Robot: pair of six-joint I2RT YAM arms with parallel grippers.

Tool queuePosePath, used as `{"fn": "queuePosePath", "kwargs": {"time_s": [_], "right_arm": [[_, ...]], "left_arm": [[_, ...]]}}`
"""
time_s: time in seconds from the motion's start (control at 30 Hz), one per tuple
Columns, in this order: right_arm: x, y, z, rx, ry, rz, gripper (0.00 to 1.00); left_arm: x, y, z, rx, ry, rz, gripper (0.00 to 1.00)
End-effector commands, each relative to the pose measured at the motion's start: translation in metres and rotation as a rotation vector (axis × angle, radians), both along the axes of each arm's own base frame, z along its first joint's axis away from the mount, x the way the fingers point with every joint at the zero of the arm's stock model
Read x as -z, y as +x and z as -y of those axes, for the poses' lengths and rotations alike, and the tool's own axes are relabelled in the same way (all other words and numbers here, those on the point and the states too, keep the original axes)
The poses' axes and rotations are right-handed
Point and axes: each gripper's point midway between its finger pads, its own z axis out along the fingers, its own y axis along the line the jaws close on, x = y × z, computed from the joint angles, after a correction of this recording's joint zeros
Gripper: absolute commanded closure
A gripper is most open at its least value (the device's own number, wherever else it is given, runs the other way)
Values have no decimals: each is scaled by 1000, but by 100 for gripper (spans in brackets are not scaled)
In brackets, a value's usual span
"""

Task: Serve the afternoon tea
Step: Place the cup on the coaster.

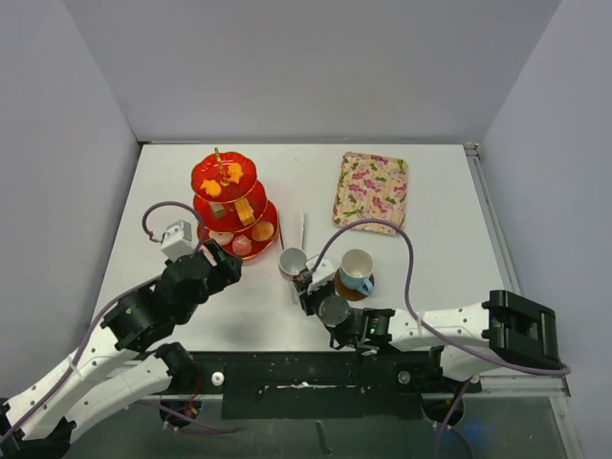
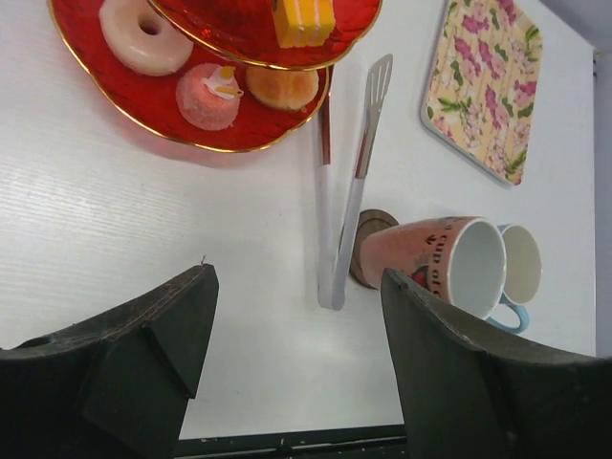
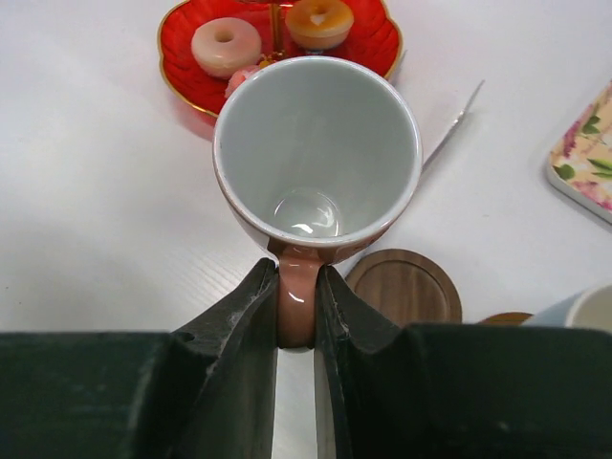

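1. The right gripper [image 3: 296, 292] is clamped tight on the handle of the pink cup [image 3: 316, 143]. The cup is just beside a bare saucer [image 3: 406, 287], near the stand [image 3: 277, 38].
2. The left gripper [image 2: 296, 311] is wide open and empty.
3. The cup looks glazed, rigid and breakable, and probably slippery. Held by its narrow handle, it may swing.

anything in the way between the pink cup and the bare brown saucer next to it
nothing visible. the right pincer holds the pink cup by its handle, right beside the bare brown saucer. the tongs lie on the table beneath the pink cup, and the light-blue cup sits on the saucer's other side.
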Motion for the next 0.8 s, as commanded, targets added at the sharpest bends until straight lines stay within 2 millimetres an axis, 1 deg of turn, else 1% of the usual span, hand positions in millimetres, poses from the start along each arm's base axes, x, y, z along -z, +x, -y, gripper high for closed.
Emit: {"fn": "queuePosePath", "kwargs": {"time_s": [0.0,0.17,0.3,0.47,0.67,0.77], "right_arm": [[-23,9,25,125,95,23,100],[-11,10,47,180,74,10,100],[-3,11,56,189,78,-15,100],[11,16,56,169,83,-65,100],[13,26,53,170,74,-65,100],[20,30,53,183,55,-68,100]], "left_arm": [[-16,6,-18,-58,-5,113,32],[-11,5,-24,-71,16,124,31],[-8,5,-25,-72,28,122,31],[-6,4,-27,-73,36,117,31],[-2,2,-27,-72,18,111,30],[-2,1,-25,-68,15,108,30]]}}
